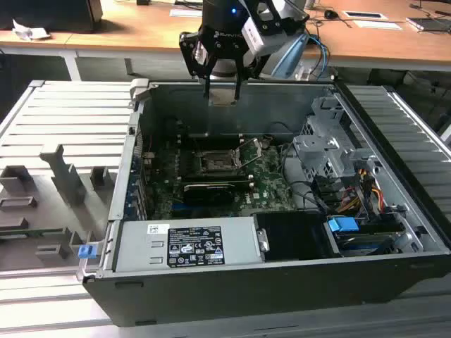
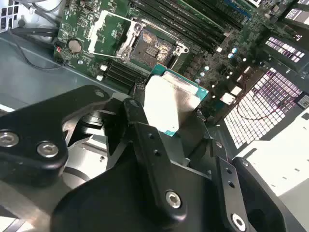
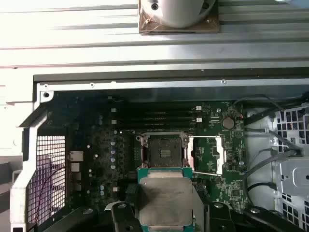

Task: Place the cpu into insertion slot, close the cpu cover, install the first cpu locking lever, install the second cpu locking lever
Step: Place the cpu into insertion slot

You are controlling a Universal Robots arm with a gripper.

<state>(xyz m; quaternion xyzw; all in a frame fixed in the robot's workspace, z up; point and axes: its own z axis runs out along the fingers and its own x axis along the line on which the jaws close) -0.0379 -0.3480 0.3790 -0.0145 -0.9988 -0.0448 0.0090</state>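
While the gripper (image 1: pixel 223 97) is clamping the cpu (image 3: pixel 165 198) by two opposite edges, with the chip's silvery face showing in both wrist views, it is hanging over the inside of the open computer case (image 1: pixel 296 296). The chip is riding well above the motherboard (image 1: pixel 271 190), touching nothing but the fingers.

The insertion slot (image 3: pixel 165 150) is lying bare in the middle of the board. Its dark contact field is showing, and nothing is sitting in it. The cpu cover (image 3: pixel 207 154) is standing swung open just beside the slot, on the exterior view's right of it. A thin rod that looks like a locking lever (image 3: pixel 207 172) is lying unlatched next to the cover.

Judging from this, the work is sitting in its first step: the chip is being held in the air and is not yet in the socket. Seating it, closing the cover and fastening both levers are all remaining to be done.
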